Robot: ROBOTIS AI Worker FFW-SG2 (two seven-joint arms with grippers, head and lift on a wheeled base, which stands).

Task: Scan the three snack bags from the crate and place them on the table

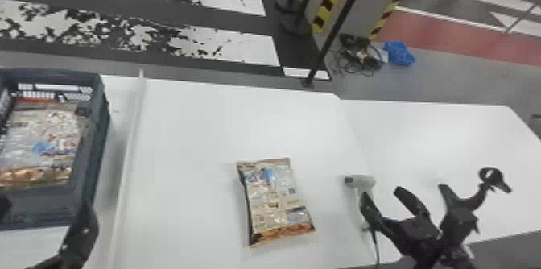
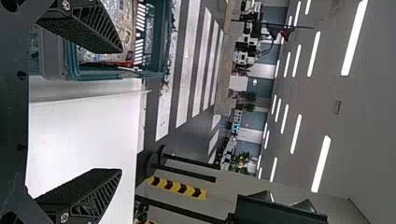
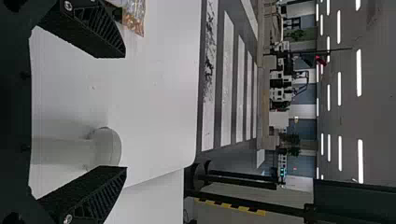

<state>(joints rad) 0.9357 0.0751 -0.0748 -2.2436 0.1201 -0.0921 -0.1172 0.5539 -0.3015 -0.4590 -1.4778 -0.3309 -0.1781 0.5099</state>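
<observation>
One snack bag (image 1: 273, 199) lies flat on the white table (image 1: 193, 127), printed back up; its corner (image 3: 134, 18) shows beyond a finger in the right wrist view. Several packed bags (image 1: 52, 139) fill the dark crate (image 1: 90, 167). At the crate's near end is my left gripper (image 1: 44, 218), open and holding nothing; in its wrist view the left gripper (image 2: 122, 112) has the crate beyond one finger. A white scanner (image 1: 362, 181) is to the right of the table bag. My right gripper (image 1: 382, 195) is close by it, and the right gripper (image 3: 126, 112) is open, with the scanner (image 3: 109, 147) beyond its fingers.
A thin raised edge (image 1: 131, 139) separates the crate's side from the table. The scanner's cable (image 1: 376, 244) trails to the front edge. A second white tabletop (image 1: 434, 135) adjoins at the right. Black posts (image 1: 330, 34) stand behind.
</observation>
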